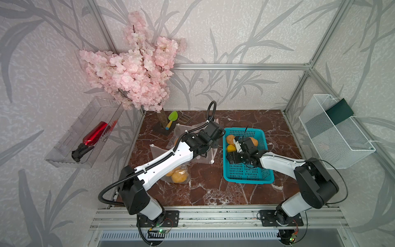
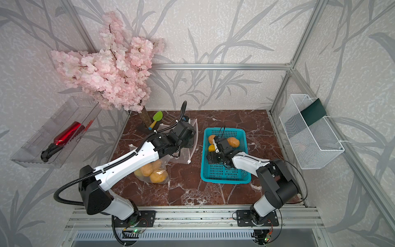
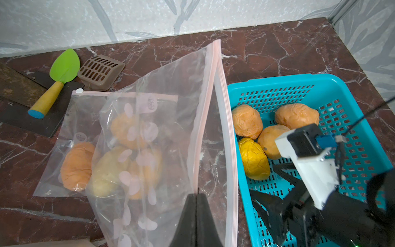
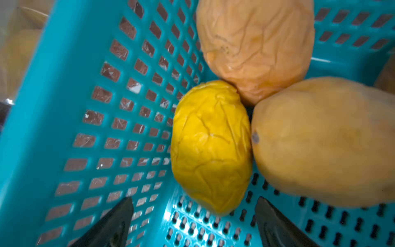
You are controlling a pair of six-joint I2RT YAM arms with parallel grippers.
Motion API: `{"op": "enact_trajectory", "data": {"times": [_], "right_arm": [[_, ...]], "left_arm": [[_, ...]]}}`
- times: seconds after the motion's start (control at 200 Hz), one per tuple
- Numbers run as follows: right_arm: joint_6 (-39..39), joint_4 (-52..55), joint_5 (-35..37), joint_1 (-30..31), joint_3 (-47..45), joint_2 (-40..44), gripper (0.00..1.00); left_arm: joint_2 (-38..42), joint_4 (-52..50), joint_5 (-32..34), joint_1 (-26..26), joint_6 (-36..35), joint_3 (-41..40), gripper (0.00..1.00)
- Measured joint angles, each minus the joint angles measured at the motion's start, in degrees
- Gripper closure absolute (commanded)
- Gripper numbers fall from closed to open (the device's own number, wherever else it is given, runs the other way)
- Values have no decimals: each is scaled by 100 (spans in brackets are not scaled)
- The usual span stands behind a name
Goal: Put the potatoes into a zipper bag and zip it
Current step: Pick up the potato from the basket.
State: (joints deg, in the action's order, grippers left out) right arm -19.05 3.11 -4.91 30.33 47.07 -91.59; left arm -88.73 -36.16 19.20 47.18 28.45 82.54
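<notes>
While left gripper (image 3: 196, 195) pinches the zipper bag (image 3: 171, 107) rim, right gripper (image 4: 193, 200) hangs wide open before yellow potato (image 4: 210, 147) — teal basket (image 4: 53, 59). Straddle its narrow waist, clear of tan potatoes (image 4: 256, 49)

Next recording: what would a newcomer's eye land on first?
The pink blossom branch towering at the table's back left corner. Then the teal basket on the right, its bright yellow potato near the right gripper's open fingers, and the clear zipper bag pinched by the left gripper.
</notes>
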Motion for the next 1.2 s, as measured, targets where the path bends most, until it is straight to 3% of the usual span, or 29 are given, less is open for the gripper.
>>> {"op": "enact_trajectory", "data": {"times": [0.245,0.605,0.835,1.2], "right_arm": [[15,63,256,-4,446,-494,23],[26,186,337,-4,745,-841,59],[-28,173,162,-4,11,833,72],[-197,20,-654,59,-616,2933,78]], "left_arm": [[26,96,-175,0,-48,-26,100],[199,195,-286,0,-57,-188,100],[208,245,-334,0,-74,-212,100],[208,551,-929,0,-181,-249,100]]}}
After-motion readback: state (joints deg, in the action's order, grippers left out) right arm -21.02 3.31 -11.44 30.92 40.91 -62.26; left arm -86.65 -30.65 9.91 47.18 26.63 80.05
